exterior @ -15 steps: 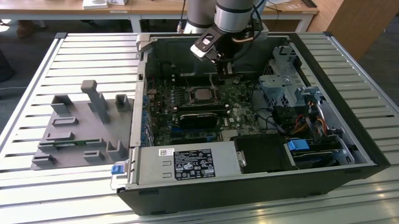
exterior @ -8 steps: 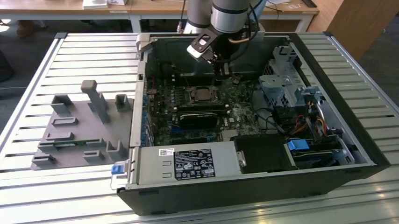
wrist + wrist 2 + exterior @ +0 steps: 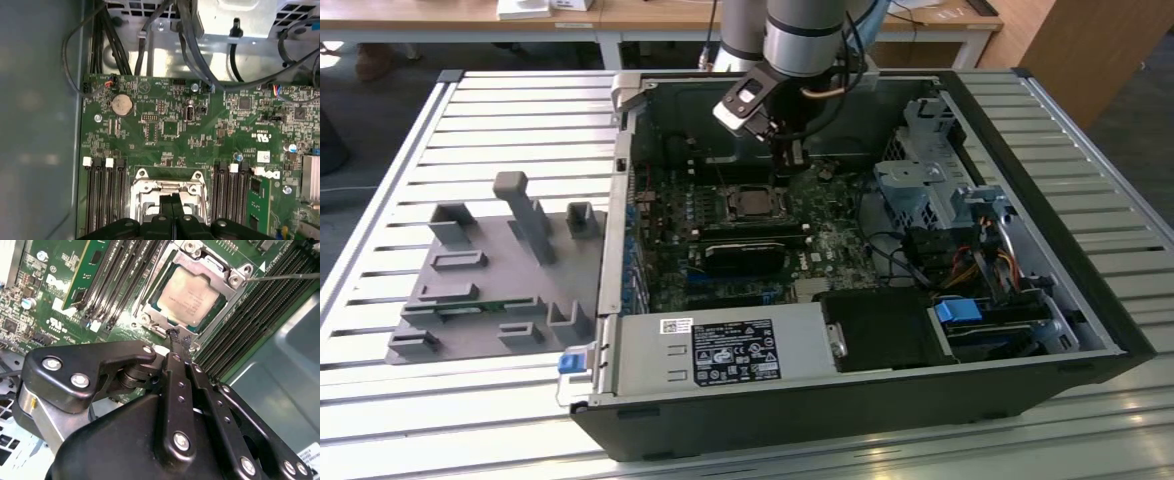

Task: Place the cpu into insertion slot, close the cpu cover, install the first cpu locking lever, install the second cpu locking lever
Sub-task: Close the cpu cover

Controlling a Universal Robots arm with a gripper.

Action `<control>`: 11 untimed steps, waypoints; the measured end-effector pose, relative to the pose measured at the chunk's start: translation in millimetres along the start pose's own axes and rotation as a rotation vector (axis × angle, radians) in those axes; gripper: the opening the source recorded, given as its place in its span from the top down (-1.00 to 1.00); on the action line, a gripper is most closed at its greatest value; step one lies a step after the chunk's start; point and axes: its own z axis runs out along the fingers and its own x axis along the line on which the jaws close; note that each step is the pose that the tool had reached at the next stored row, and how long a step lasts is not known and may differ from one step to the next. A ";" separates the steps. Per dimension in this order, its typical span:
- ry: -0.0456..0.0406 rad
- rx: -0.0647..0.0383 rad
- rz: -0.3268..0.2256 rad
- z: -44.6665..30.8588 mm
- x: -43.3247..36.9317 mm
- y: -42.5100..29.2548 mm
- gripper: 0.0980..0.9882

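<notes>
Gripper (image 3: 178,338), fingers pressed together w/ nothing held, hung just beside the cpu cover (image 3: 202,260) lying over the cpu (image 3: 189,294) in the insertion slot (image 3: 148,319); slipping off the thin locking lever (image 3: 287,276) could've gouged the motherboard (image 3: 30,315).

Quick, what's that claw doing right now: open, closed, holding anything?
Gripper: closed, fingertips together with nothing seen between them, right at the edge of the cpu cover that lies over the cpu.

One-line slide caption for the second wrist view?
Shut end effector at the edge of the cpu cover, which lies closed over the seated cpu.
</notes>
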 end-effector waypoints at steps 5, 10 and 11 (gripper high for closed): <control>0.0001 0.002 0.000 5.4 0.1 -4.4 0.98; 0.0000 0.002 0.000 6.7 0.5 -15.3 0.98; 0.0001 0.002 0.000 7.1 0.6 -17.3 0.98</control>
